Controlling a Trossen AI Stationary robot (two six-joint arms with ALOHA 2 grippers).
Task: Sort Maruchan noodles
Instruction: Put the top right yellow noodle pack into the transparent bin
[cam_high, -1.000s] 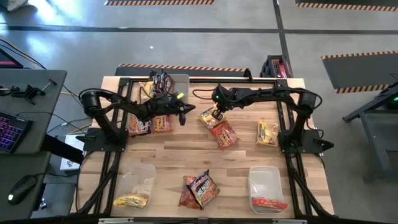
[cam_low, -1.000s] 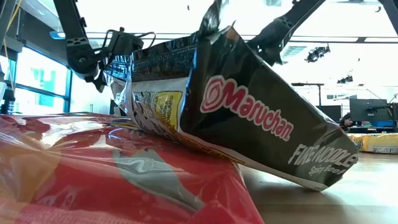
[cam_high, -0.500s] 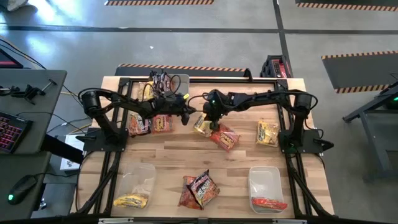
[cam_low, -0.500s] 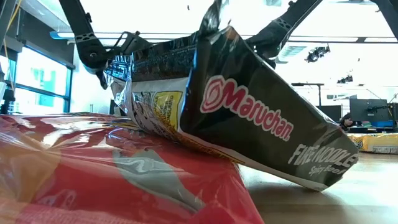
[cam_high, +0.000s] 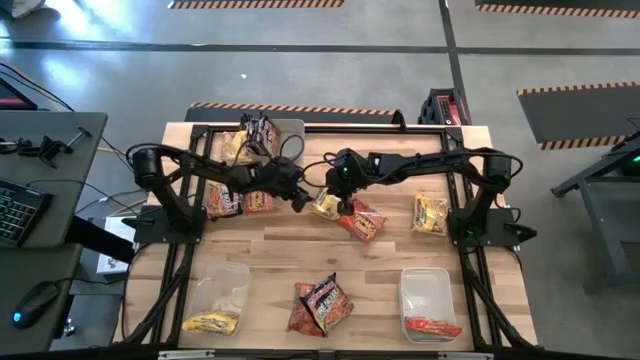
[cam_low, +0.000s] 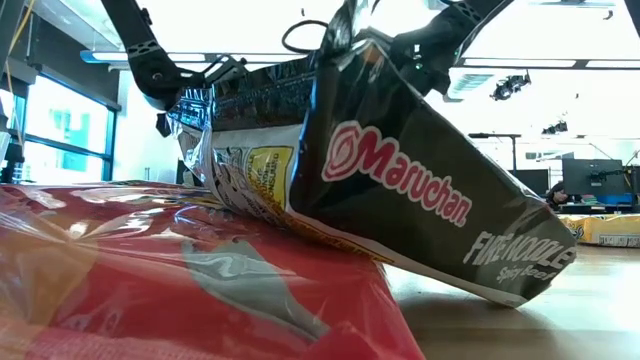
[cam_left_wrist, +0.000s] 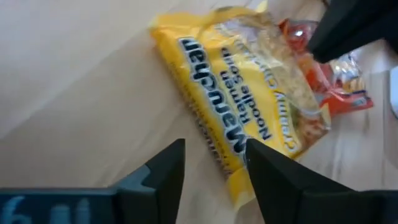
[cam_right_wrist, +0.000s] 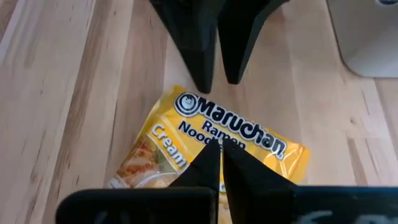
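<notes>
A yellow Maruchan noodle packet (cam_high: 325, 205) (cam_left_wrist: 249, 93) lies on the wood mid-table, its right end against a red packet (cam_high: 362, 222). My left gripper (cam_high: 300, 198) (cam_left_wrist: 214, 146) is open and slants down at the yellow packet's left edge, its fingertips (cam_right_wrist: 202, 84) just off that edge. My right gripper (cam_high: 342, 198) (cam_right_wrist: 216, 148) is shut, its tips over the packet's printed face. More packets lie around: two reddish ones (cam_high: 243, 200) at the left, a yellow one (cam_high: 430, 213) at the right, and a red and dark pile (cam_high: 320, 305) near the front. My right gripper points its shut tips slanting down from the table's right at the yellow packet's printed face (cam_right_wrist: 236, 134). The fingers hide the spot, so I cannot tell whether they touch it. The packet lies on the table.
Clear bins stand at the near left (cam_high: 225, 290) with a yellow packet, the near right (cam_high: 428, 295) with a red packet, and the far edge (cam_high: 285, 132) with dark packets. In the low view a dark packet (cam_low: 400, 190) on a red one (cam_low: 200, 290) blocks most sight.
My right gripper has gone toward the table's left and rolled. The yellow packet has shifted with it, left and nearer, toward my left gripper. My left gripper has tipped further down and swung toward the packet.
</notes>
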